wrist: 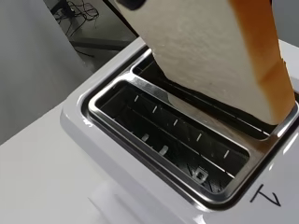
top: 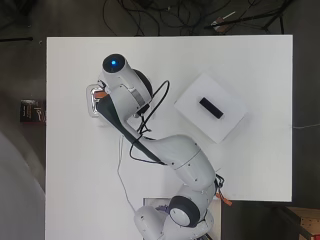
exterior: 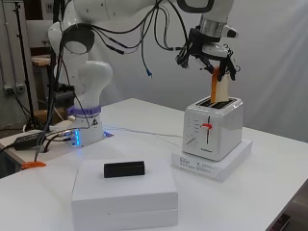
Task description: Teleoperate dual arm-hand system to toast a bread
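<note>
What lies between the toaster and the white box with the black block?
Only bare table lies between the toaster and the white box, in the side view.

A handwritten black mark that reads like the numeral 7 sits on the toaster point(wrist: 93, 140) top, by the corner of the slots. Small print shows on the toaster's front and on the white base point(exterior: 211, 166) beneath, too small to read.

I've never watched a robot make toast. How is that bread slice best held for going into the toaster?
By its top edge, from straight above. The bread slice hangs upright, its lower end just over a slot of the toaster, so only the top will stay free once it goes in, where the hand pinches it.
</note>
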You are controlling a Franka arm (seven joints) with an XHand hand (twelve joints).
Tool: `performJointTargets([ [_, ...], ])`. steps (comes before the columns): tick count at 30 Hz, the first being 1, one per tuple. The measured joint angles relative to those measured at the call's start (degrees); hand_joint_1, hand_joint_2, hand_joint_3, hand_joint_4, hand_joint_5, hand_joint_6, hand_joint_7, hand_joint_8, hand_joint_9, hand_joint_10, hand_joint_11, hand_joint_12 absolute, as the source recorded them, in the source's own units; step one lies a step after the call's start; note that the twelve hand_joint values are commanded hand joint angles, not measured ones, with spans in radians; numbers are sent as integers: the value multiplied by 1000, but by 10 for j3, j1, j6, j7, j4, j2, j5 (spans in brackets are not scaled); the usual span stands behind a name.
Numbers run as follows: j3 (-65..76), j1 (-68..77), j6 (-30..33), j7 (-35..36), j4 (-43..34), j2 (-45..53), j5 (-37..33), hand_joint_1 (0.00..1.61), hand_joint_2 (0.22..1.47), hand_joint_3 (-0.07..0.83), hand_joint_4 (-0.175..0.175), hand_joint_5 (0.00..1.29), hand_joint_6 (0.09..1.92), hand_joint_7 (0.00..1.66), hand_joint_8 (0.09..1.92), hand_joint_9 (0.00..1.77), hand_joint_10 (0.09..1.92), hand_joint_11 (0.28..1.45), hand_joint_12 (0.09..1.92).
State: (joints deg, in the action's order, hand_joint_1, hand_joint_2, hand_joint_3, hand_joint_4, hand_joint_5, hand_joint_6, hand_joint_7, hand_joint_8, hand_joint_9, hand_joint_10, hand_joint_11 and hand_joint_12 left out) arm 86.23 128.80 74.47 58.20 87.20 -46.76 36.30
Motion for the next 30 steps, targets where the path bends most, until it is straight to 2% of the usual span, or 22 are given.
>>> performJointTargets([
  [4,4,-1,-9,-2,7,1,13,1212,1215,-1,-175,615,1379,989,1097,1390,87,745,364],
  [13,44,46,-10,-10,-18,-6,-21,1214,1206,0,-173,634,1399,1002,1042,1343,87,734,290],
  [16,61,69,-5,-8,-39,-11,-35,1217,1202,1,-175,643,1370,1006,1052,1361,87,759,329],
  [17,65,78,-2,-8,-45,-13,-36,783,1137,-8,-121,491,967,776,755,1100,87,652,248],
  [18,66,80,0,-7,-45,-14,-36,431,1040,-15,-53,350,575,538,450,786,87,537,152],
  [19,69,79,-2,-8,-44,-15,-34,219,969,-14,0,314,315,407,245,586,87,473,87],
  [20,74,77,-10,-11,-43,-15,-31,106,935,-8,30,320,164,347,126,479,87,443,87],
  [21,81,76,-23,-19,-42,-15,-27,49,936,3,36,330,87,321,87,427,87,428,87],
  [23,85,63,-53,-48,-27,-17,-21,9,966,19,31,336,87,300,87,383,87,411,87],
  [25,65,33,-43,-79,3,-21,-12,18,1030,17,24,297,87,274,87,363,87,400,87],
  [30,19,-80,107,-149,75,-33,-1,35,1085,14,20,297,87,280,87,341,87,376,87],
])
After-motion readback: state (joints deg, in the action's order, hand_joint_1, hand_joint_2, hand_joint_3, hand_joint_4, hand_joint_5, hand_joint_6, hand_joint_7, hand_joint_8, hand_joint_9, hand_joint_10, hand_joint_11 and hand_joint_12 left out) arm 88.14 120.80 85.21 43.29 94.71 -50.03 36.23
